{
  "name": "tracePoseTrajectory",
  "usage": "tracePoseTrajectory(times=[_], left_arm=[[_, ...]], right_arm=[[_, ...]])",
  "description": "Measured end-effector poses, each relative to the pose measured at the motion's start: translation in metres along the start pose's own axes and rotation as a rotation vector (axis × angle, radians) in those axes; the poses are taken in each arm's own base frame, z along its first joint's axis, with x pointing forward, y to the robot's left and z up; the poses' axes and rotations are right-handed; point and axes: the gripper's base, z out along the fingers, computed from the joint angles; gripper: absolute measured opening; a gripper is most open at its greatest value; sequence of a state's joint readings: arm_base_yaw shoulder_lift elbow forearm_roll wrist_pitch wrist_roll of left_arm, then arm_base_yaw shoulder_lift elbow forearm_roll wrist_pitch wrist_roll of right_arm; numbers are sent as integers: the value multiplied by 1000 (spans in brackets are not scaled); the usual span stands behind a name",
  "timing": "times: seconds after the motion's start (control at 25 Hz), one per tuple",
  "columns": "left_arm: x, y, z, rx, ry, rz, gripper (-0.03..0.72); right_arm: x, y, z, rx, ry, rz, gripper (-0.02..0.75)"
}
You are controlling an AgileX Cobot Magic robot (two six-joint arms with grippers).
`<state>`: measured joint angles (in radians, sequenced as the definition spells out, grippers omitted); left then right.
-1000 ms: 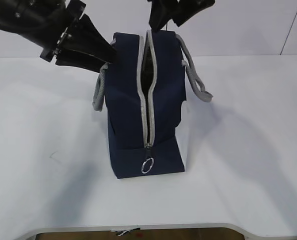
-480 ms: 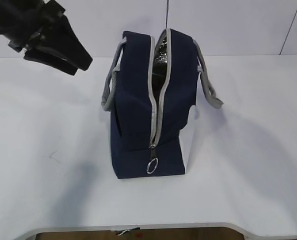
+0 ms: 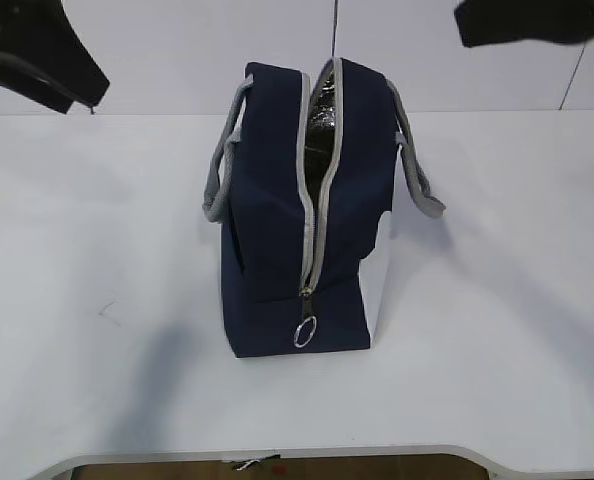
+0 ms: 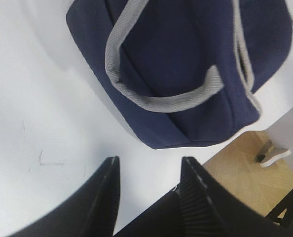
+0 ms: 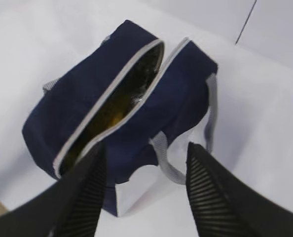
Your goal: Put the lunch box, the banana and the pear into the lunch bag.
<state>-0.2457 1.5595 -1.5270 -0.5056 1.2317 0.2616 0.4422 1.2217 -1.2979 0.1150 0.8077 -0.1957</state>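
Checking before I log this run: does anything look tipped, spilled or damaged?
Nothing stands out. The lunch bag stands upright on the table, zipper open along the top, something yellowish inside. Nothing is spilled.

The interior of the lunch bag (image 5: 122,106) is seen only through the narrow zipper gap, where a blurred yellowish patch cannot be identified. In the exterior view both arms are cut off by the upper edge. The left gripper (image 4: 149,170) and right gripper (image 5: 145,158) are cropped to their fingertips.
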Motion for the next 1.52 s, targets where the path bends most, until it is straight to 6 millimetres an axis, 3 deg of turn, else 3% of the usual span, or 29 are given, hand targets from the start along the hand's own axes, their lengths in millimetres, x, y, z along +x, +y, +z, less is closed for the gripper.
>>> tracePoseTrajectory(times=[0.2, 0.32, 0.6, 0.76, 1.0, 1.16, 1.52], left_arm=[[8, -19, -26, 0, -56, 35, 307], [10, -21, -31, -6, -67, 42, 307], [10, -21, -31, -5, -66, 40, 287], [10, -22, -31, -3, -65, 37, 286], [10, -23, -31, 3, -66, 34, 286], [10, -23, -31, 5, -66, 33, 283], [10, -23, -31, 7, -67, 31, 283]], right_arm=[[60, 4, -11, 64, -142, -63, 428], [83, 5, -9, 87, -208, -71, 428], [92, 3, 13, 111, -261, -97, 425], [116, 2, 43, 139, -281, -164, 425], [158, 11, 62, 137, -392, -361, 425], [179, 18, 74, 65, -384, -300, 425], [203, 29, 114, -115, -294, -203, 425]])
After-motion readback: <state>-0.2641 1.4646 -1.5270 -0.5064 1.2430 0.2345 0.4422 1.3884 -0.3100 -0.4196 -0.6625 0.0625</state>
